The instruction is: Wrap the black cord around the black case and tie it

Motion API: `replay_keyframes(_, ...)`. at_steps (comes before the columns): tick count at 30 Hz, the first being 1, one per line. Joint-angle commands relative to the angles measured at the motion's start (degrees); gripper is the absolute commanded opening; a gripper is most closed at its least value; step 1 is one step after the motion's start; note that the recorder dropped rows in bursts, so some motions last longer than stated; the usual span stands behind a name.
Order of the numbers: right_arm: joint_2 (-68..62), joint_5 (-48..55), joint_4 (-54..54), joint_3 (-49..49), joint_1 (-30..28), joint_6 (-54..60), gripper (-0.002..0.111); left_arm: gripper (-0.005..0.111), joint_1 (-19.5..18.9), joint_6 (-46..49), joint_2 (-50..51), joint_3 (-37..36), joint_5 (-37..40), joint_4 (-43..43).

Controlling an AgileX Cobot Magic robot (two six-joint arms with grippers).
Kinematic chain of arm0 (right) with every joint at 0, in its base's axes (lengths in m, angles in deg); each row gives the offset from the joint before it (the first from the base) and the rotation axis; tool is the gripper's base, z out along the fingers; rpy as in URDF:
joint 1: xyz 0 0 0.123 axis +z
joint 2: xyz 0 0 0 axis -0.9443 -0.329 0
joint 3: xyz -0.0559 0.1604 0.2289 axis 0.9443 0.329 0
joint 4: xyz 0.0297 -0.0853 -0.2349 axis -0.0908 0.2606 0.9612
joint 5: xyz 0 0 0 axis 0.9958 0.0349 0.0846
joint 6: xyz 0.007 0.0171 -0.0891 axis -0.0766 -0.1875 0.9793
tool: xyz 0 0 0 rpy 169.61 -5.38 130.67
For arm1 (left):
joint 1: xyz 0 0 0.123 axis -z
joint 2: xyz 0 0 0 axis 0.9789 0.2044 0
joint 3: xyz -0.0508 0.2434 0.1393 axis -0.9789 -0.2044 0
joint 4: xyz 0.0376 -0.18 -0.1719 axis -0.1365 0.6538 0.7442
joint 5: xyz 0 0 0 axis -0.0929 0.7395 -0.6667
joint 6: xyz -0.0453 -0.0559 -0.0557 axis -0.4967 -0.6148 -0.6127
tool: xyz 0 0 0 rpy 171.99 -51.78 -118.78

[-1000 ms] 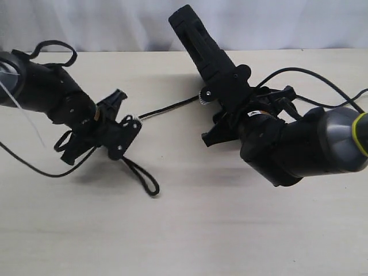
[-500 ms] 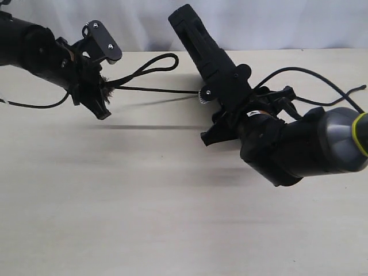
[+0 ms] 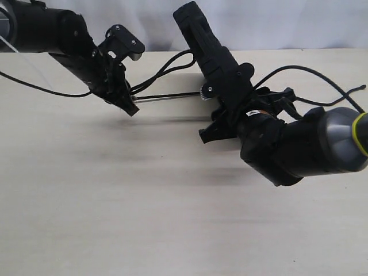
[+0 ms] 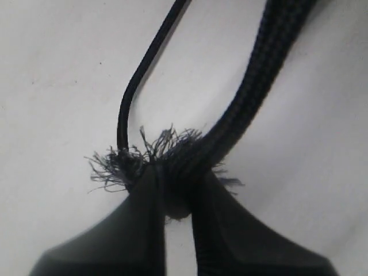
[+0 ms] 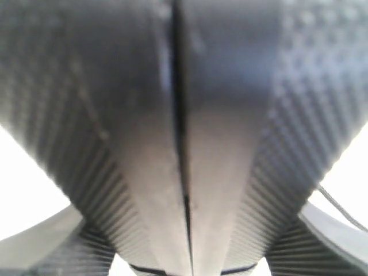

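L side: my left tool [image 3: 130, 106] was up off the bench [image 3: 172, 224], at the far-left of the scene, tips pointed toward the case.
L tool state: pressed nearly together, pinching the frayed knot [image 4: 154, 160] of the black cord [image 3: 167, 95]. In the wrist view the knot [image 4: 154, 160] sat right at the tips w/ fuzz sticking out both sides.
Cord: one strand ran nearly straight and looked taut from my left tool to the case. Other strands bowed up and met the case higher. Couldn't tell if any turn was fully round it.
Case: the black case [image 3: 202, 46] stood tilted in the air, mid-scene, far end up and leaning left.
R tool state: my right tool [image 3: 225, 92] was spread wide and clamped on the case's lower part. Its wrist view was filled by the case [image 5: 144, 126], too close to read more.
Step, my guess: carrying the knot end round the case for a wrap.
How to do it well: hold tension so the strand lays flat in a groove. Swing the knot clear of the case's upper end, no snagging. Hold the case rigid, no twist.
Risk: the grip was on fuzz at the very tips, so a hard pull could've slipped it.
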Motion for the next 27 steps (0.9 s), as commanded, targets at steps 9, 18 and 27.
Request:
replay_keyframes(9,1.17,-1.94,4.43,-0.4,-0.24,-0.85,0.004,0.0,0.12,-0.92,4.7,8.38,11.99,6.8)
replay_keyframes(18,1.17,-1.7,6.78,-0.29,-0.24,-0.65,0.004,0.0,1.41,-0.92,5.33,13.75,14.37,11.62)
replay_keyframes(27,1.17,1.39,8.75,2.6,-0.24,9.34,0.005,0.0,3.67,9.64,5.33,13.75,1.64,16.32)
